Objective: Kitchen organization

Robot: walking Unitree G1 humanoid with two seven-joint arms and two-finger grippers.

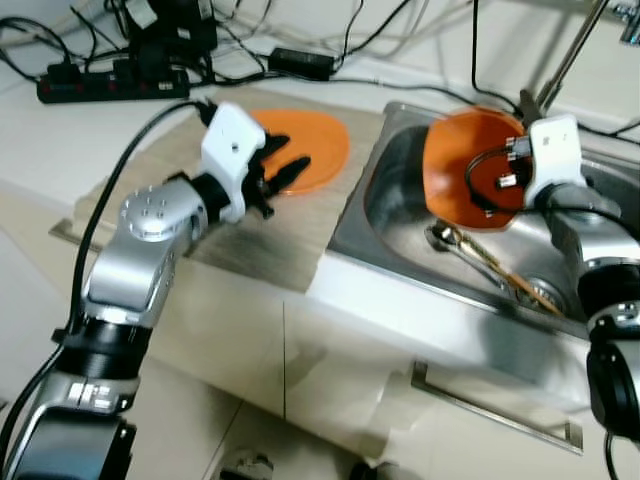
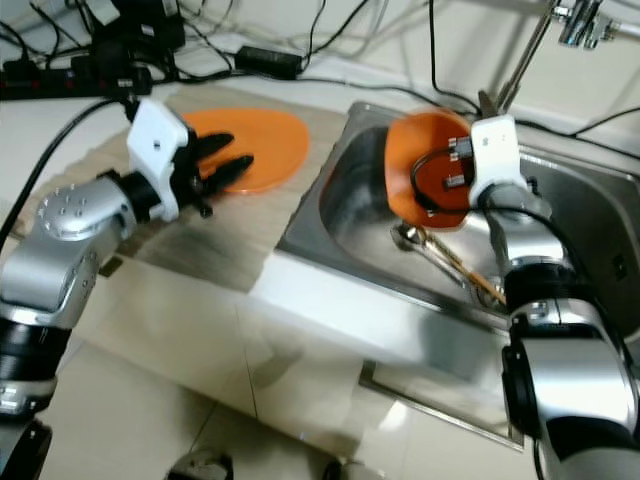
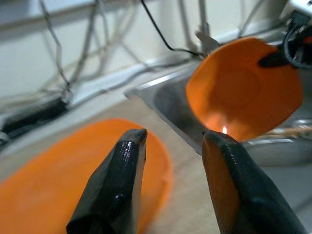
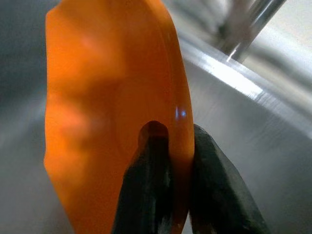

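Your right gripper (image 4: 168, 161) pinches the rim of a many-sided orange plastic plate (image 1: 460, 165), tilted on edge above the stainless steel sink (image 1: 400, 215). Your left gripper (image 1: 285, 170) hovers, fingers parted, over a second flat orange plate (image 1: 325, 140) lying on the wood-grain counter mat (image 1: 250, 245).

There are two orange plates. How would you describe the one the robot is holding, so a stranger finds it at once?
Look at the steel sink on the right of the counter. Above its basin, the right gripper pinches the rim of an orange plate. This plate stands tilted on edge in the air, while the other plate lies flat on the mat near the left gripper.
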